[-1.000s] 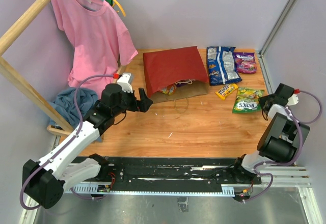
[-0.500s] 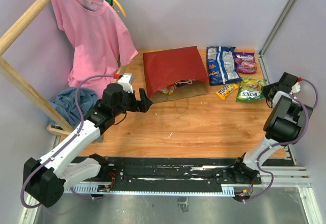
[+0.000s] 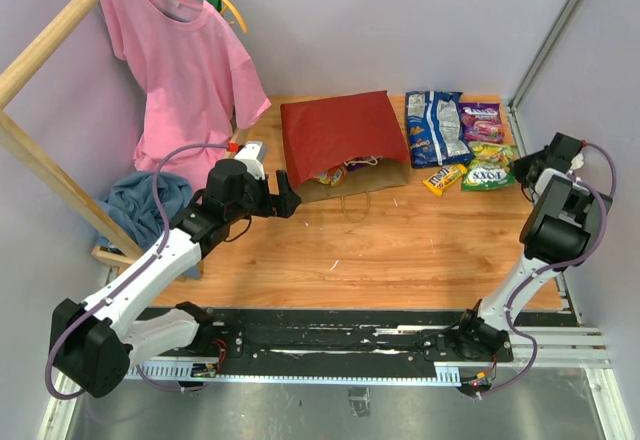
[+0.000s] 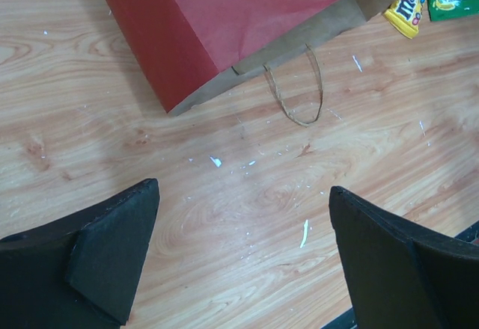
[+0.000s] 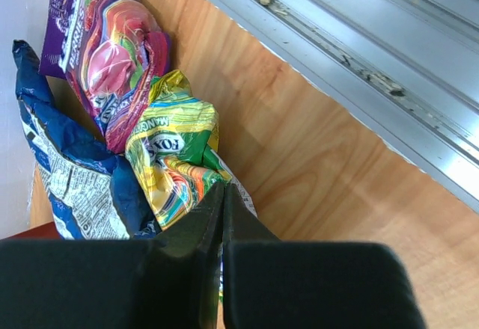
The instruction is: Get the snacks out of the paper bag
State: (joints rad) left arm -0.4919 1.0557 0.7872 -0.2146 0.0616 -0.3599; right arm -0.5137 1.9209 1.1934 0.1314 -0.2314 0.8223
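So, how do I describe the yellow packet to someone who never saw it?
Find the red paper bag on the table. Just right of its open mouth lies the yellow packet. It is slimmer than the green packet beside it.

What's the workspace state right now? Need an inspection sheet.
surface: wooden table, light scuffs
job's things: red paper bag on its side, packets in its mouth; blue bag, purple pack, yellow pack and green pack lie out
clutter: pink shirt hanging, blue cloth heap at left
grippers: left gripper open, empty, near the bag; right gripper shut on green pack
cables: purple cables loop along both arms
surroundings: wooden rack, pale lavender walls
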